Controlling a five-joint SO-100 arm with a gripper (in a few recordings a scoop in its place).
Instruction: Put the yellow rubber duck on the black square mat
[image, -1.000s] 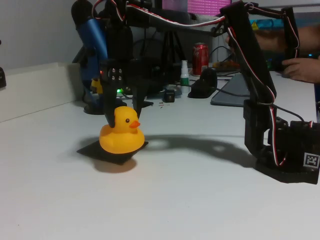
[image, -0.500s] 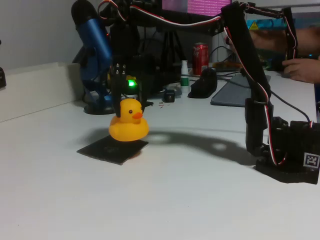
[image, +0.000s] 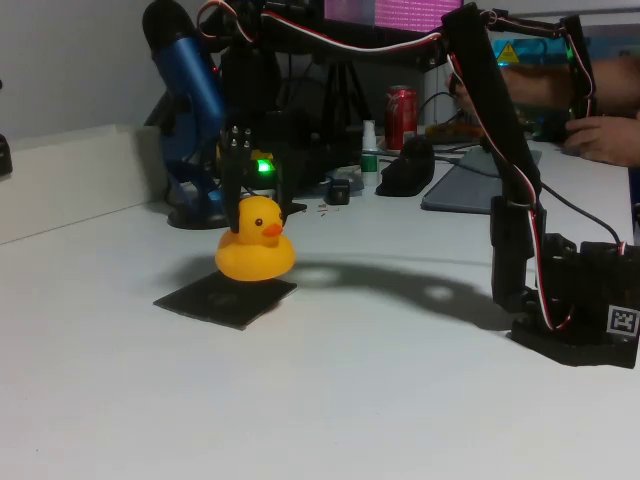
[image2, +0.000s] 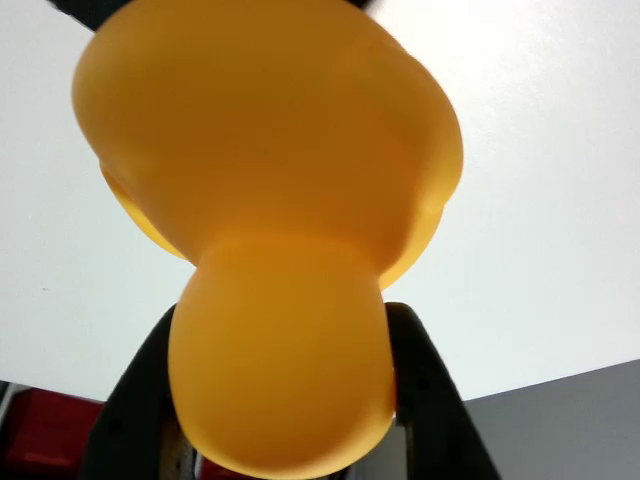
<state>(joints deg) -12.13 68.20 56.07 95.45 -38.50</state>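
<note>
That small glossy yellow rubber duck (image: 256, 247) looks light, hollow and a bit squishy, probably slick on the round belly; the head is the natural place to pinch, and that's where the black two-finger gripper (image: 245, 205) has it, fingers (image2: 425, 385) closed on either side of the head in the wrist view. Duck hangs just above the far edge of the thin matte black square mat (image: 225, 298), not touching; a second ago it was just as high but nearer the camera, half a second ago it was already back here, barely shifted since.
</note>
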